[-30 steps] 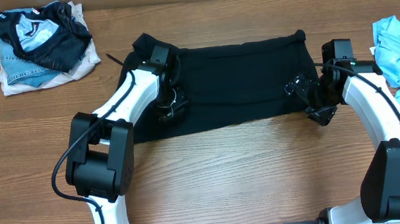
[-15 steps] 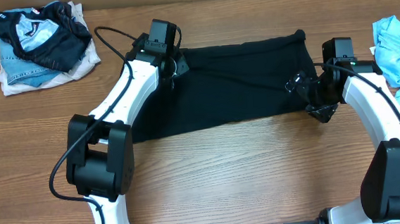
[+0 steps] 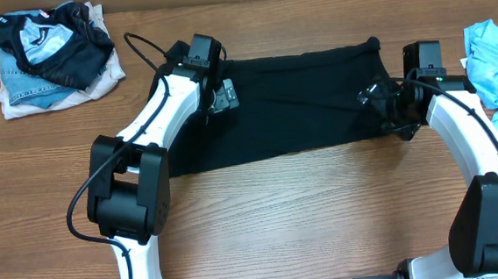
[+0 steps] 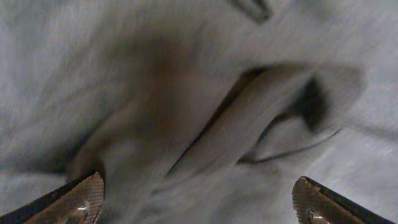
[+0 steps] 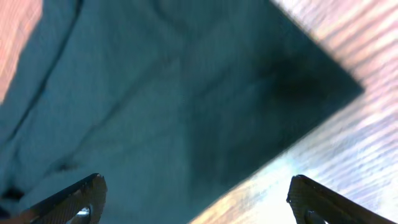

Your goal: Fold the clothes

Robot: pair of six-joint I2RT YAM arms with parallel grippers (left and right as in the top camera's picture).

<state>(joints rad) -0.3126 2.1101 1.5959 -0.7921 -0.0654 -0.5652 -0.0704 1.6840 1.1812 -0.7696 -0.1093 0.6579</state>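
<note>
A black T-shirt point(image 3: 299, 101) lies spread across the middle of the table, folded into a long band. My left gripper point(image 3: 225, 95) hovers over its left end, jaws wide open. In the left wrist view the left gripper point(image 4: 199, 208) holds nothing, and blurred, creased fabric point(image 4: 186, 112) lies below its fingertips point(image 4: 84, 198). Over the shirt's right edge my right gripper point(image 3: 375, 100) is also open. The right wrist view shows the right gripper point(image 5: 199, 202) empty above a corner of the dark cloth point(image 5: 186, 93), next to bare wood point(image 5: 354, 137).
A pile of other clothes point(image 3: 50, 52), patterned black-and-blue on top of denim and white, sits at the far left corner. A light blue garment point(image 3: 494, 56) lies at the right edge. Bare wooden table point(image 3: 307, 215) stretches in front of the shirt.
My left gripper was shut low on the shirt's left part, swung toward the far edge, and now stands open, fabric let go. The right gripper shifted slightly away from the front edge.
</note>
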